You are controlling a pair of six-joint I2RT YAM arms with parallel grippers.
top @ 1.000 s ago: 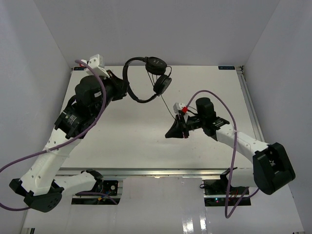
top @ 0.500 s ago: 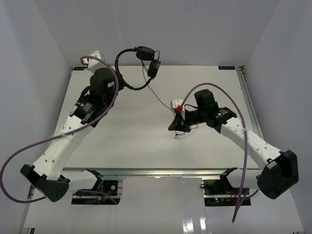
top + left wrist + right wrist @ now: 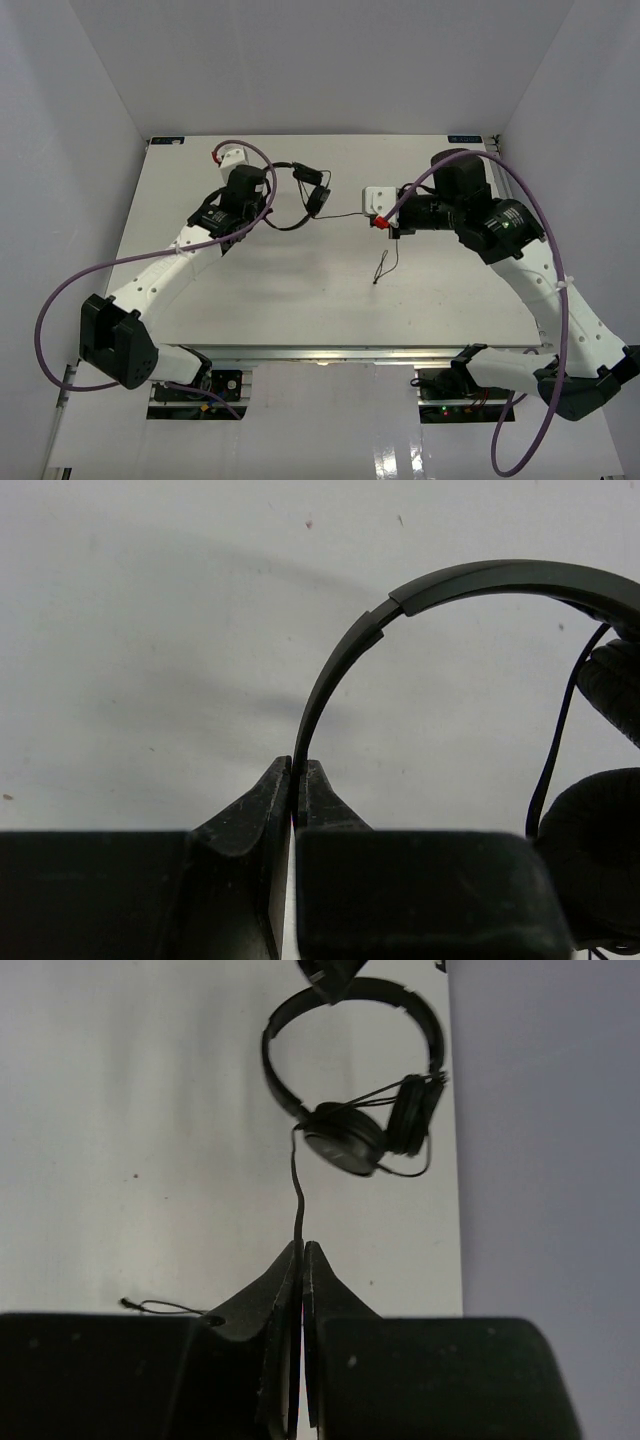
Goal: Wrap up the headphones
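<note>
white walls (image 3: 330,60) close three sides of a plain white table (image 3: 250,290), with a metal rail (image 3: 330,352) along its near edge at the bottom of the frame. compared with a second ago, the headphones (image 3: 305,195) have come down from above the far edge and are now low over the table, in the upper middle of the top view. the left gripper (image 3: 268,203) is clenched on the thin headband (image 3: 400,595), just left of the ear cups (image 3: 319,198). the right gripper (image 3: 396,229) was at the centre and has moved up and to the right. it is pinching the cord (image 3: 352,215), which now runs almost straight from cup to gripper, while its loose tail (image 3: 382,268) hangs below toward the table. in the right wrist view thin strands cross over the two cups. from this i judge that some turns are already laid and the tight cord is ready for the next one. purple cables (image 3: 70,300) loop at the left and right of the frame.
</note>
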